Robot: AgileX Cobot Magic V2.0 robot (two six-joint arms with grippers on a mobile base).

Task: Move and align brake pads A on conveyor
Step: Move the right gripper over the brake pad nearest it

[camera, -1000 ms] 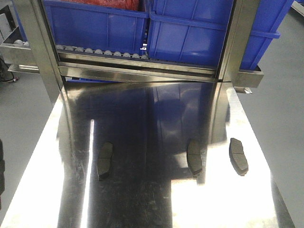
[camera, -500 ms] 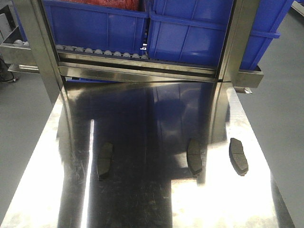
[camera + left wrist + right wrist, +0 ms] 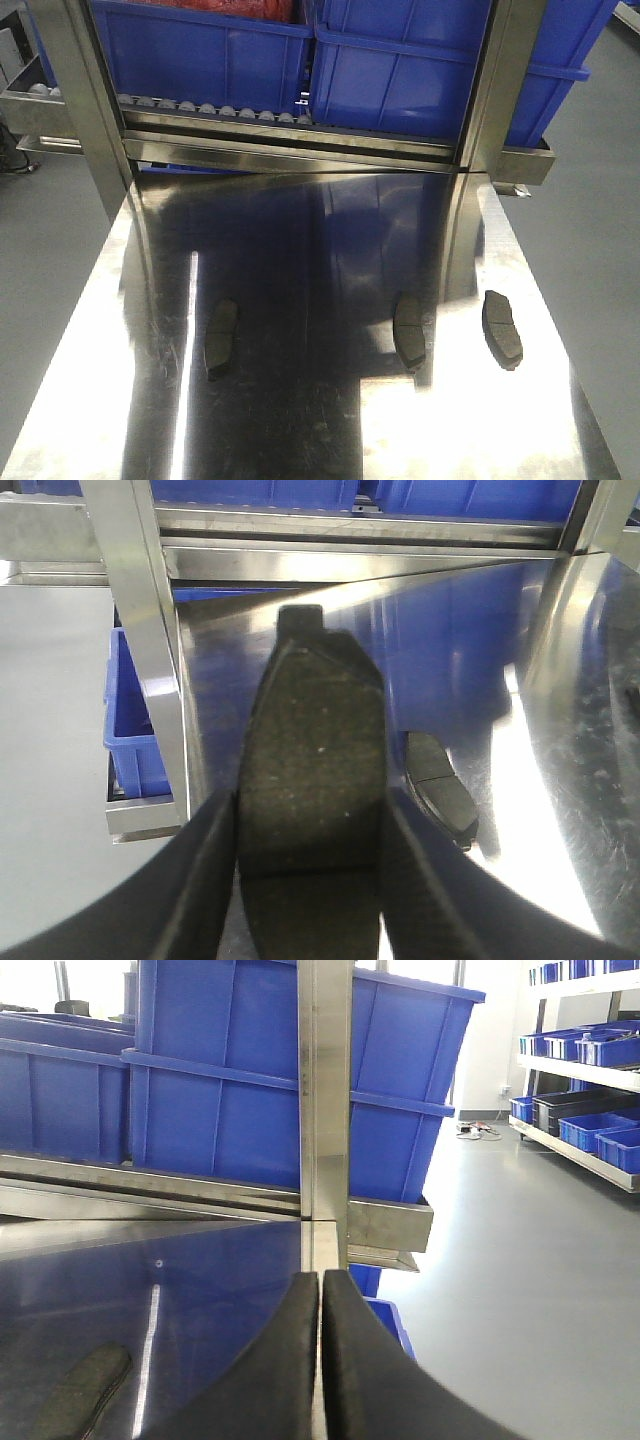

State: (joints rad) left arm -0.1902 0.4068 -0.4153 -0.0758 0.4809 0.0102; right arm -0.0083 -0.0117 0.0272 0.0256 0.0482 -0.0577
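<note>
The left claw [image 3: 310,825] pinches one brake pad [image 3: 315,740] by its long edges. The pad looks stiff, dense and gritty, so it is unlikely to slip. The right claw [image 3: 320,1300] is closed on nothing. Three more lie on the desk [image 3: 300,430]: left pad [image 3: 222,338] at 7 o'clock, middle pad [image 3: 409,332] at 5, right pad [image 3: 502,328] at 4.

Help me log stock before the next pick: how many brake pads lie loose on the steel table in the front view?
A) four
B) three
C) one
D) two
B: the steel table carries the left pad, the middle pad and the right pad. A fourth pad is clamped in the left tool, which shows only in the left wrist view.
</note>
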